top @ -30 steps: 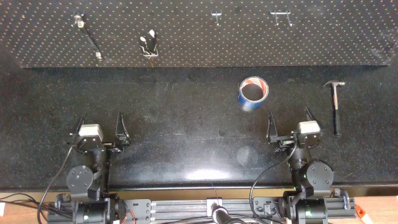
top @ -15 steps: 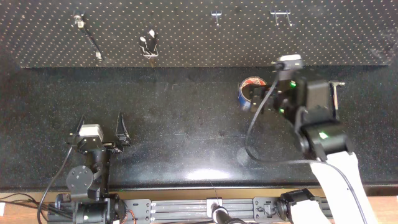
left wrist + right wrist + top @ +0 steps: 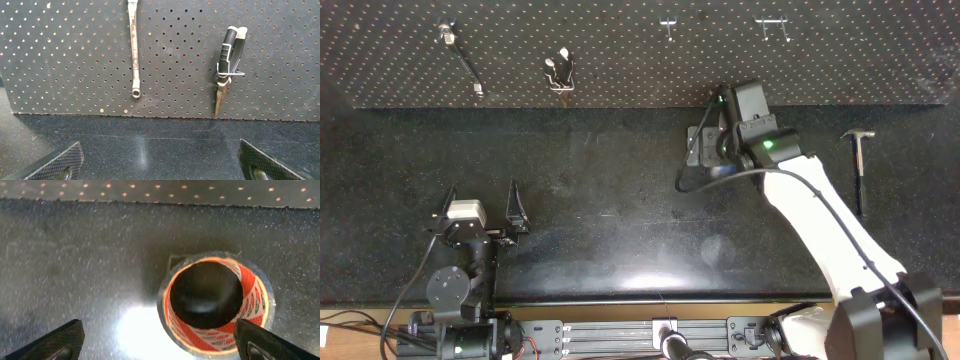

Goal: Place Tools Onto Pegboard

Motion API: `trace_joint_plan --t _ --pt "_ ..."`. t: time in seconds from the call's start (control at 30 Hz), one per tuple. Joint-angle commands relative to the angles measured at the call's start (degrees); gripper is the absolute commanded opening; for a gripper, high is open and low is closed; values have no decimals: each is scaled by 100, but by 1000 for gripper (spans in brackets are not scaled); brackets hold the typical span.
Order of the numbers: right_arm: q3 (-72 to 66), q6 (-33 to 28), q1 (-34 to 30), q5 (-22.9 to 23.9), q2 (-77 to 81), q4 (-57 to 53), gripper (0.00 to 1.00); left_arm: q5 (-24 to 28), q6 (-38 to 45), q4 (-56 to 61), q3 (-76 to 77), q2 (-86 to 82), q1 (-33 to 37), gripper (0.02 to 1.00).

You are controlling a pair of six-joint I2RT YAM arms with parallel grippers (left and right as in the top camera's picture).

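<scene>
Working the tape pickup, by judgement: hovering the right gripper (image 3: 157,347), fingers spread wide, over the tape roll (image 3: 252,305) lying flat at centre-right of the top view, just below the pegboard (image 3: 620,50). Needing next a descent straddling one wall, then closing.

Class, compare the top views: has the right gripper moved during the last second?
Yes. The right gripper went from beside its base up toward the pegboard and left, away from the hammer, to the tape.
</scene>
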Motion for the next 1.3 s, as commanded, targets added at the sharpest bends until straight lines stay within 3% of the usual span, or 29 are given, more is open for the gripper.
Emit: trace_joint_plan --t 0.03,0.23,0.37,0.4,0.43,0.47,0.53,0.63,0.73,1.1,1.3 --pt "192 680 76 369 476 46 976 109 114 -39 -9 -44 28 996" --pt "192 673 203 372 855 44 976 109 114 -39 -9 -44 28 996" --pt "192 337 234 372 960 39 998 109 114 -39 -9 -44 28 996" --pt "192 271 232 372 970 28 956 109 116 -39 -9 -44 28 996" --pt "192 208 232 380 970 17 779 109 114 -39 -9 -44 28 996" --pt "192 190 232 396 970 17 733 109 114 -39 -9 -44 28 996" --pt "192 37 232 396 970 17 538 109 114 -39 -9 -44 28 996" --pt "192 -22 232 435 973 -50 373 111 114 -39 -9 -44 28 996" --pt "192 -155 232 437 979 -155 364 109 114 -39 -9 -44 28 996" --pt "190 -754 232 439 1049 -297 82 109 114 -39 -9 -44 28 996" --pt "190 -748 234 433 863 -33 77 109 114 -39 -9 -44 28 996"
